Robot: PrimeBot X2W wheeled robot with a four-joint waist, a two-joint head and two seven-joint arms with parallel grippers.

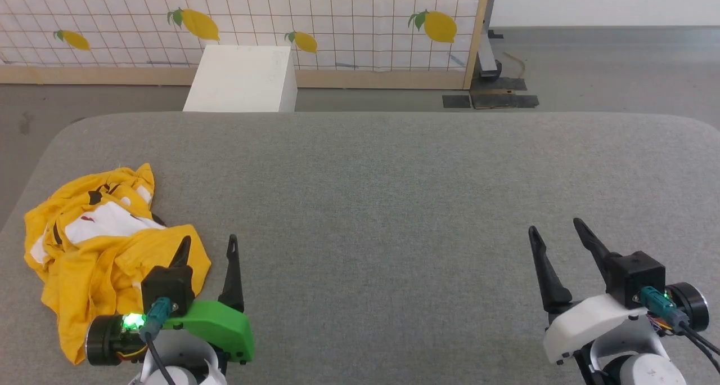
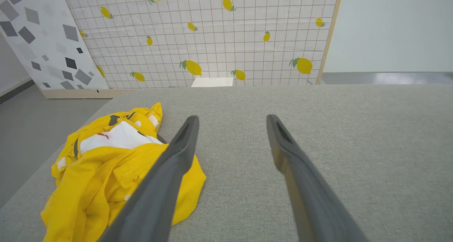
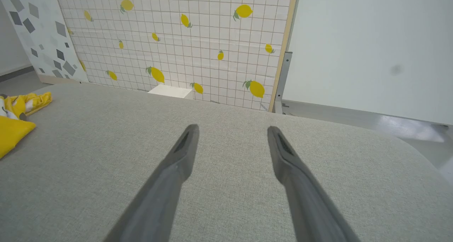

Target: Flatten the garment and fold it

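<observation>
The garment [image 1: 95,244] is a mustard-yellow T-shirt with white patches and black marks, lying crumpled in a heap at the near left of the grey table [image 1: 382,193]. The same garment [image 2: 106,164] lies at the lower left of the left wrist view, and an edge of the garment [image 3: 14,118] shows at the far left of the right wrist view. My left gripper [image 1: 208,244] hovers open just right of the heap, one finger over its edge, holding nothing. My right gripper [image 1: 554,230] is open and empty at the near right, far from the cloth.
A white box [image 1: 242,78] stands on the floor beyond the table's far edge. Behind it runs a tiled screen with lemon prints [image 1: 337,19]. Grey floor lies to the left and far side of the table.
</observation>
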